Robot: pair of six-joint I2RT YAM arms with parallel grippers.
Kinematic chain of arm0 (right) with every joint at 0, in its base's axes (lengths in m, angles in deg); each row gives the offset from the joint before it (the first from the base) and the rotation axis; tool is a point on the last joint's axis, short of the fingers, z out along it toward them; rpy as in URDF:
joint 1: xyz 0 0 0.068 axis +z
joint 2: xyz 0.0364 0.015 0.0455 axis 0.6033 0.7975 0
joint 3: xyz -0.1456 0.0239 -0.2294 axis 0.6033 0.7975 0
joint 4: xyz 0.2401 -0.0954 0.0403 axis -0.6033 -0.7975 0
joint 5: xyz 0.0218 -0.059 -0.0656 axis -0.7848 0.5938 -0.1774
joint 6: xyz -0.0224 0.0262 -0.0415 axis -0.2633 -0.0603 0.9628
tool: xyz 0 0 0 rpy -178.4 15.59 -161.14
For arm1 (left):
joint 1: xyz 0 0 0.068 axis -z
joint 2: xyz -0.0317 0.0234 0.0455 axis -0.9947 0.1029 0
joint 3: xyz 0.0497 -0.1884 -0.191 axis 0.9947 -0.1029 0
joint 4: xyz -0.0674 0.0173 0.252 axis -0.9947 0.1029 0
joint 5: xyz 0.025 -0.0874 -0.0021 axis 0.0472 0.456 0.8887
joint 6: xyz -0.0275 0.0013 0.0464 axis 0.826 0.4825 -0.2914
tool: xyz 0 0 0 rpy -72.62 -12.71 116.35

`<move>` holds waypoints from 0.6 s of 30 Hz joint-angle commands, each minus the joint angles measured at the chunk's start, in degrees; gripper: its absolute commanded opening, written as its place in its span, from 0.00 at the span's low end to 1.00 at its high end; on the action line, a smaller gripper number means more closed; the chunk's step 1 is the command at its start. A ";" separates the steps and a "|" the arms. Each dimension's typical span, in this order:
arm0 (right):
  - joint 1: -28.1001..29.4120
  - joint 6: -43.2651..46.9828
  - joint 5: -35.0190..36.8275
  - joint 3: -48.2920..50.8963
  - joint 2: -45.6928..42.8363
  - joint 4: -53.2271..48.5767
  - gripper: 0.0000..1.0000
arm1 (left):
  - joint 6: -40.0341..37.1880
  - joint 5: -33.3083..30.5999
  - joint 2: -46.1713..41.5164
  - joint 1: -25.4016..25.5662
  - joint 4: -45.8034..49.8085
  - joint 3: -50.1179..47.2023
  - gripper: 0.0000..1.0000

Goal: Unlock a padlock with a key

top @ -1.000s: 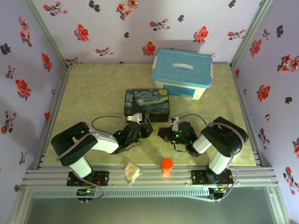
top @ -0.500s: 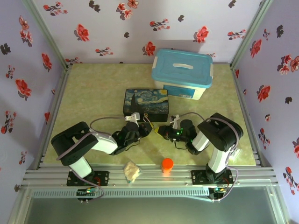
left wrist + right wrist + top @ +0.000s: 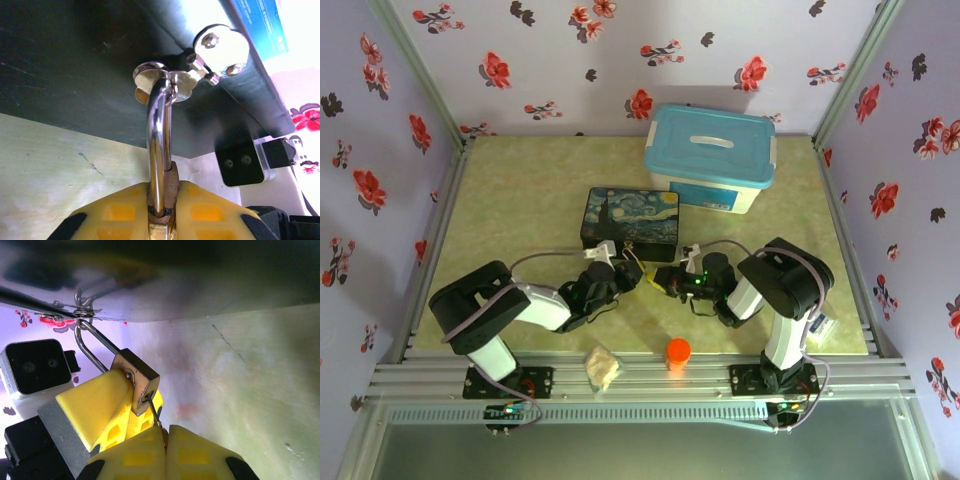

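Green tabletop, floral walls. Padlock: near centre, hung on painted box clasp, clamped by left gripper. Key: pinched in right gripper, tip at keyway. Advice: keep shaft aligned, twist gently, lock braced.

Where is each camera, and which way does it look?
Top external: above and behind, looking down at the table; both arms show.
Left wrist: on the left arm, facing the padlock in the left gripper, hooked through the box's clasp.
Right wrist: on the right arm, facing the padlock; right gripper pinches the key.
Both wrist views share the padlock.
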 commanded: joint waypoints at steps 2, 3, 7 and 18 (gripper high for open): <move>1.00 -1.97 1.44 -3.06 0.60 4.20 0.00 | 0.34 4.29 -0.02 1.26 -5.63 0.88 0.00; 0.91 -2.23 1.38 -3.49 1.39 4.21 0.00 | 0.26 4.41 -0.01 1.31 -5.62 1.05 0.00; 0.86 -2.31 1.37 -4.75 4.19 4.23 0.00 | 0.93 4.89 -0.24 1.55 -6.89 0.93 0.00; -0.06 -1.81 0.64 -4.32 7.12 4.27 0.00 | 2.36 6.25 -0.61 1.48 -9.84 0.33 0.00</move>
